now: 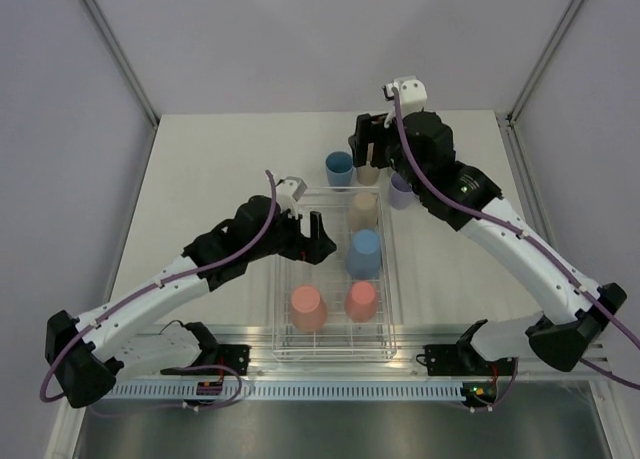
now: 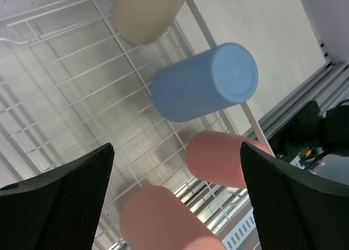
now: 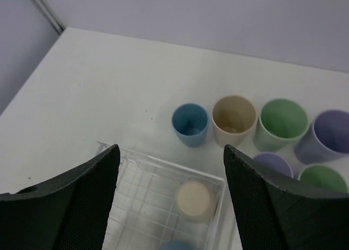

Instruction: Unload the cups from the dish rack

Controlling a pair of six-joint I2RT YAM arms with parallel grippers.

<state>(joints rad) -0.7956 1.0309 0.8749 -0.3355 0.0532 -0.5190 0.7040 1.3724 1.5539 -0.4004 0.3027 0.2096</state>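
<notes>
So, top view: 4 cups sit upside down in the rack (image 1: 285, 269): a beige cup (image 1: 363, 211), a blue cup (image 1: 364, 252) and 2 pink cups (image 1: 308, 307). The left tool (image 1: 318, 237) hangs over the rack's left side, and the right tool (image 1: 368, 144) is up by the unloaded cups (image 1: 339, 167) on the bench (image 1: 220, 169).

Left wrist: fingers wide apart, nothing between, those 4 below.

Right wrist: also spread and empty, plus 6 upright cups on the bench that the top view mostly hides. I'd say past halfway.
</notes>
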